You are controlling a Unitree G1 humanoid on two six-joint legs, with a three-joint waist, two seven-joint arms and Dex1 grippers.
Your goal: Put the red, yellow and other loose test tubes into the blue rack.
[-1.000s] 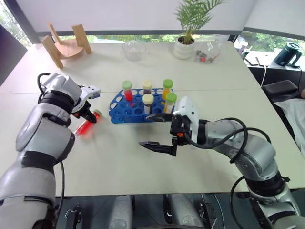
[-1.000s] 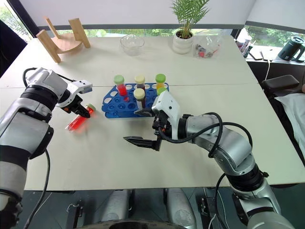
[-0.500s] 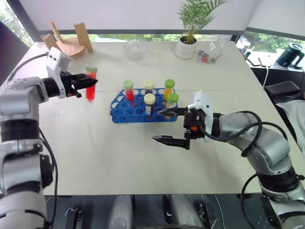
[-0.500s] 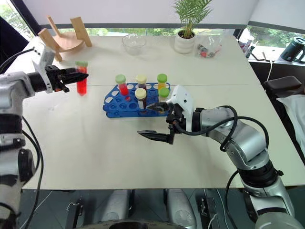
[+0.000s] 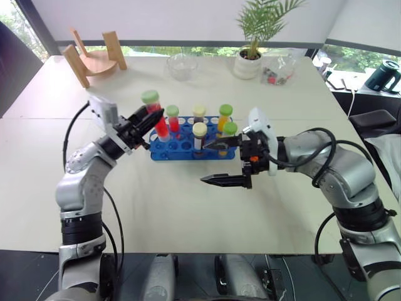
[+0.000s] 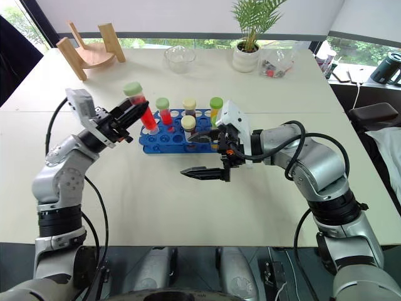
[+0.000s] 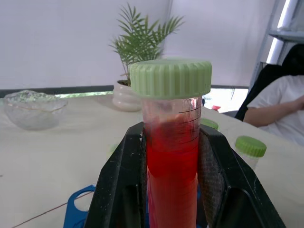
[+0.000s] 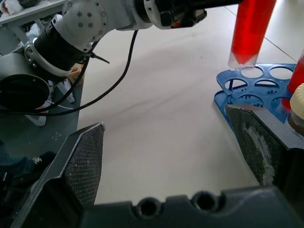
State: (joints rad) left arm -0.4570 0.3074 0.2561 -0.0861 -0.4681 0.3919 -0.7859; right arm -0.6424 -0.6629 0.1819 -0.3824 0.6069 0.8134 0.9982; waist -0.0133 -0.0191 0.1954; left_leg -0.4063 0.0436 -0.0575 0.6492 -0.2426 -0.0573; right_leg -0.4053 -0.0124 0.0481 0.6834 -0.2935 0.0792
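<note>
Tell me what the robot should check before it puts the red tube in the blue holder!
1. Left gripper holds the red tube tight: ok.
2. Green cap is on: ok.
3. Tube hangs over the blue rack left end: ok.
4. Empty holes under it: ok.
5. Tube straight up: not ok, tilted.
6. Right gripper open and holding nothing, beside the rack: ok.

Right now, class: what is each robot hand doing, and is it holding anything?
Left hand: closed on the red test tube with green cap, held over the left end of the blue rack.
Right hand: open, holding nothing.
</note>
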